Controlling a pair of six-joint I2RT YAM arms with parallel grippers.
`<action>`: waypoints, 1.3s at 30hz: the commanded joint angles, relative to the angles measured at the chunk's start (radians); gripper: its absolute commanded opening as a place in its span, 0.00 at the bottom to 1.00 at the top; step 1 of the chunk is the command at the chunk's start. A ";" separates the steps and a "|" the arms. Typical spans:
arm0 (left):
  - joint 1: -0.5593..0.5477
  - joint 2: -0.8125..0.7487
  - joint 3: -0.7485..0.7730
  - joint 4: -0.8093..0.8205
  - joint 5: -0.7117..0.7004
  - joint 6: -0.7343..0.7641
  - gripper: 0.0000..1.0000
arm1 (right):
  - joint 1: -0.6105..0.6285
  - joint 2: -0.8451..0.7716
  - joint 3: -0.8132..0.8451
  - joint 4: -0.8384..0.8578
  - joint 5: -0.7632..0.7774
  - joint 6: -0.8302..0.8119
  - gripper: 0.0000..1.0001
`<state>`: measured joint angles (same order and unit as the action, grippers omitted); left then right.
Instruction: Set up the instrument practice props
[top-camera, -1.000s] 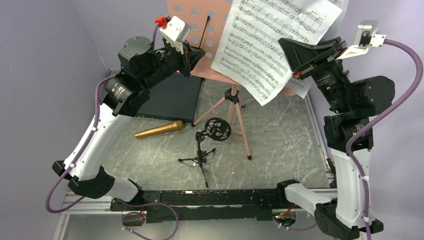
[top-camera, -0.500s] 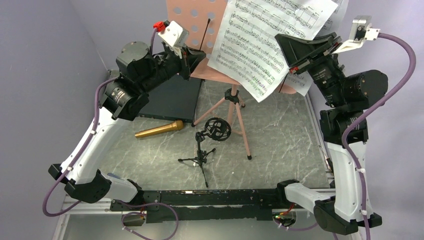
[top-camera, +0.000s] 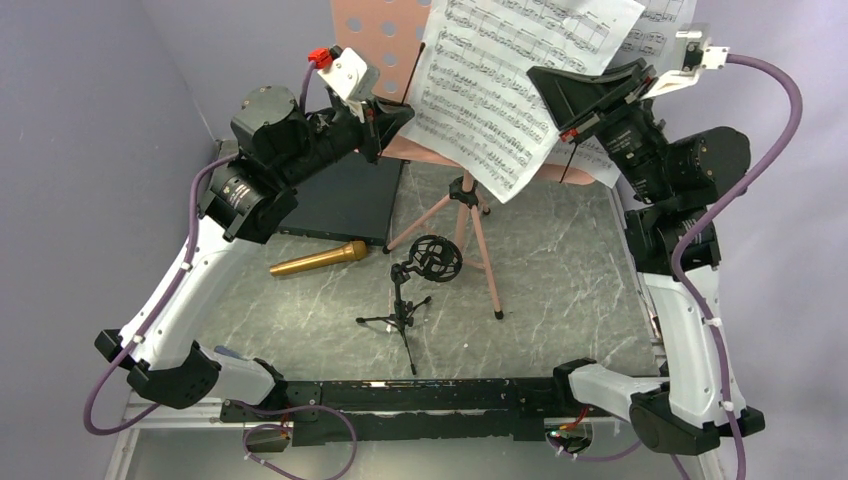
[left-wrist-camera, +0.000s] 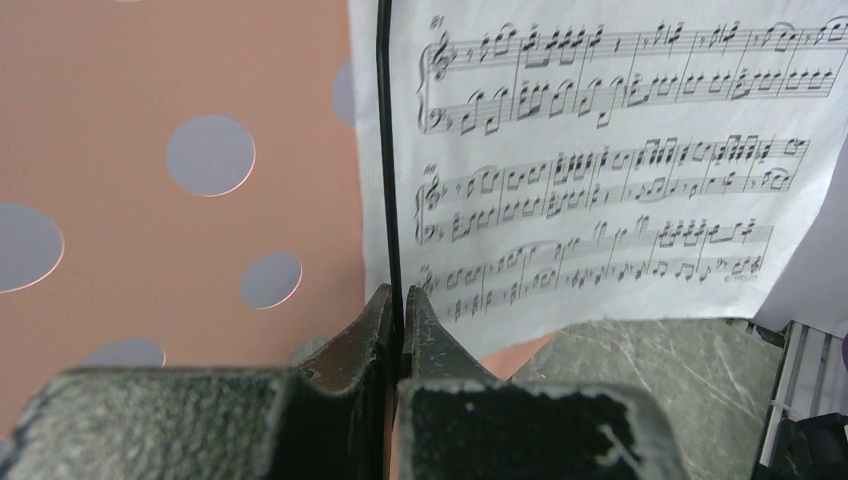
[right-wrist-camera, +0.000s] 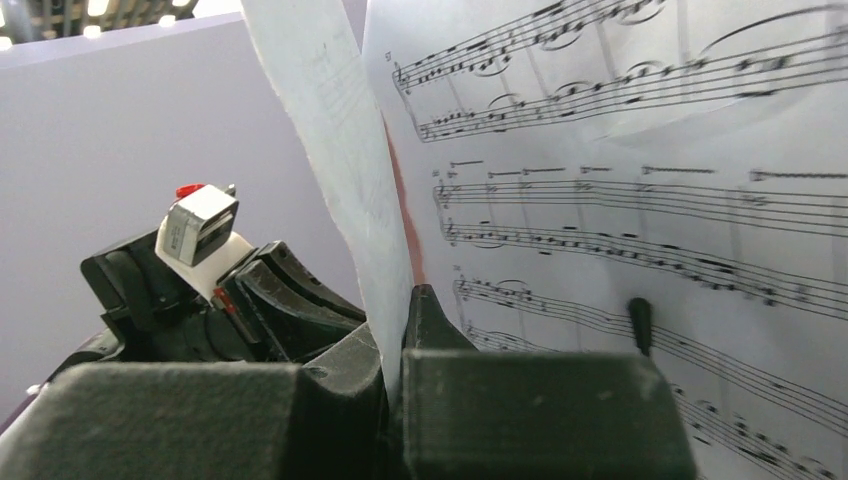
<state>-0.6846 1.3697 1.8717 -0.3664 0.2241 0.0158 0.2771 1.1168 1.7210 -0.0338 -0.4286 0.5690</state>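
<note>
The pink-copper music stand (top-camera: 372, 32) rises on its tripod (top-camera: 466, 203) at the back. My left gripper (top-camera: 398, 112) is shut on the stand's thin black page-holder wire (left-wrist-camera: 383, 150), fingertips (left-wrist-camera: 372, 312) pinching it in front of the perforated desk (left-wrist-camera: 150, 110). My right gripper (top-camera: 552, 88) is shut on a white sheet-music page (top-camera: 490, 95), held tilted against the desk; its edge runs up from the jaws (right-wrist-camera: 330, 130). A second page (right-wrist-camera: 650, 200) lies on the desk behind it. The gold microphone (top-camera: 318, 259) lies on the table. The black mic stand (top-camera: 412, 285) stands in the middle.
A flat black box (top-camera: 345, 195) lies at the back left under my left arm. Purple walls close in on the left, right and back. The grey marbled table (top-camera: 560, 270) ends at a metal rail on the right (top-camera: 632, 260).
My right gripper has carried the page a little leftward at the stand's desk. The left arm shifted slightly, still pinching the wire.
</note>
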 joint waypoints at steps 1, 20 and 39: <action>-0.003 -0.044 -0.005 0.061 0.050 0.015 0.03 | 0.065 0.019 0.026 0.047 0.016 -0.024 0.00; -0.002 -0.050 -0.017 0.050 0.052 0.021 0.03 | 0.285 0.198 0.186 -0.078 0.114 -0.143 0.00; -0.003 -0.074 -0.057 0.090 0.041 -0.006 0.25 | 0.338 0.198 0.213 -0.142 0.185 -0.175 0.32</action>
<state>-0.6842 1.3334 1.8175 -0.3317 0.2436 0.0143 0.6094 1.3590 1.9179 -0.1856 -0.2741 0.4095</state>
